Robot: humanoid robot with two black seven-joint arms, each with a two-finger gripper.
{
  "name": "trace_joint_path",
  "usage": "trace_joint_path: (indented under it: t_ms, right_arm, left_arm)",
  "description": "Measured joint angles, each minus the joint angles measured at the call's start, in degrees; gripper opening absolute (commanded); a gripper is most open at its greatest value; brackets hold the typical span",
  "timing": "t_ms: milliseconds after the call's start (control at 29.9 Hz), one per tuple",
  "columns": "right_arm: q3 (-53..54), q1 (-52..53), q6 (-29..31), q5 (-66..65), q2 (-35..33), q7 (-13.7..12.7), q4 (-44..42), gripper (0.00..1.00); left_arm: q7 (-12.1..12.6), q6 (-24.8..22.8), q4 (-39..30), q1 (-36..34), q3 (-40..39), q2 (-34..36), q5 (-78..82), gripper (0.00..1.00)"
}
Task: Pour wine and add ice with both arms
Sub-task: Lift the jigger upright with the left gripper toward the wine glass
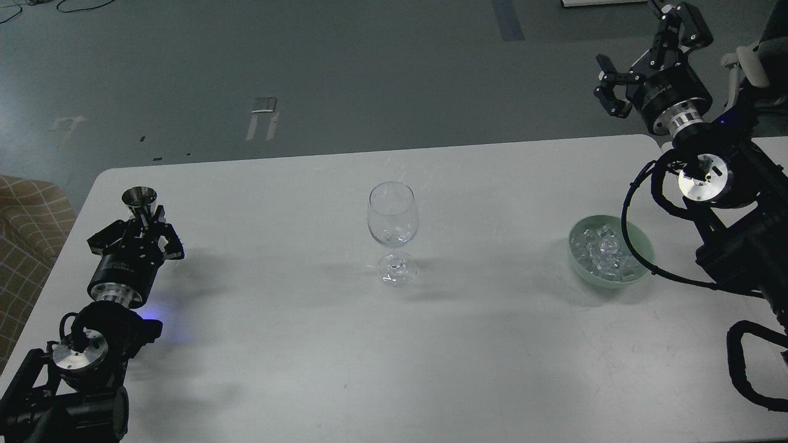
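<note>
A clear stemmed wine glass (393, 231) stands upright at the middle of the white table (308, 344). Clear ice cubes (602, 251) fill a pale green bowl (640, 241) at the right. My left gripper (143, 229) is shut on the stem of a small silver metal cup (139, 200) at the left of the table, holding it upright above the surface. My right gripper (646, 55) is open and empty, raised high beyond the table's far right edge, well above and behind the bowl.
A brown checked seat (28, 221) sits off the table's left edge. A grey floor lies beyond the far edge. My right arm's looped black cable (628, 227) hangs over the bowl's right side.
</note>
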Motion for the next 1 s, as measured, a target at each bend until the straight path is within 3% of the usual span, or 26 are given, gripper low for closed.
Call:
trace_joint_path:
  t_ms: [234, 1003]
  right_arm:
    - [0.0, 0.0, 0.0, 0.0, 0.0, 0.0, 0.0, 1.00]
    - [-0.1, 0.0, 0.1, 0.0, -0.3, 0.0, 0.1, 1.00]
  left_arm:
    - [1.2, 0.3, -2.0, -1.7, 1.4, -0.1, 0.0, 0.12]
    - [1.5, 4.6, -14.7, -3.7, 15.1, 0.7, 0.7, 0.12]
